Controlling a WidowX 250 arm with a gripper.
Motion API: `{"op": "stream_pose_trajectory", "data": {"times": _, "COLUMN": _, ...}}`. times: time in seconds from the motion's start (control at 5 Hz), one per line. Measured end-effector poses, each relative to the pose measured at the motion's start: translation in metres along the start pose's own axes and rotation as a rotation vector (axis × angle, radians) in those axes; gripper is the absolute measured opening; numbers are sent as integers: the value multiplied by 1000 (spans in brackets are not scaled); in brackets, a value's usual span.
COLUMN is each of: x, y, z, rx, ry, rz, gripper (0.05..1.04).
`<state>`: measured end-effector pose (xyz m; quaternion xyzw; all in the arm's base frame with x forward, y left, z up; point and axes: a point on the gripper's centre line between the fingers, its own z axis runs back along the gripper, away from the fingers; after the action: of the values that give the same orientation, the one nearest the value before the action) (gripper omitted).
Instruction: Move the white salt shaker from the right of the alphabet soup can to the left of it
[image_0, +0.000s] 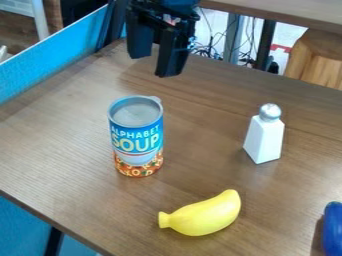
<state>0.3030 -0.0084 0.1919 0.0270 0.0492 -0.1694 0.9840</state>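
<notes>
The black gripper (154, 64) hangs over the far part of the table, at the top of the view, open with nothing between its two fingers. Below it in the view stands an upright soup can (137, 137) with a blue and orange label and a grey top. A white shaker (264, 136) with a silver cap stands upright to the right of the can. Nearer the front edge, a yellow toy banana (204, 215) lies on its side. The gripper is apart from all of these, and the can is the closest to it.
A blue object (332, 230) is cut off at the right edge of the view, low down. The brown wooden table (60, 145) has a blue panel (57, 67) along its left side. Behind the far edge are cables, metal legs and a wooden stool (317, 55).
</notes>
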Motion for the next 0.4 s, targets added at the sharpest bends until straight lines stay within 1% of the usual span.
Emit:
{"op": "stream_pose_trajectory", "data": {"times": 0.2, "x": 1, "y": -1, "z": -9, "rx": -10, "ry": 30, "rz": -4, "gripper": 999}}
{"op": "stream_pose_trajectory", "data": {"times": 0.4, "x": 10, "y": -13, "z": -10, "rx": -5, "ry": 4, "rz": -84, "gripper": 999}}
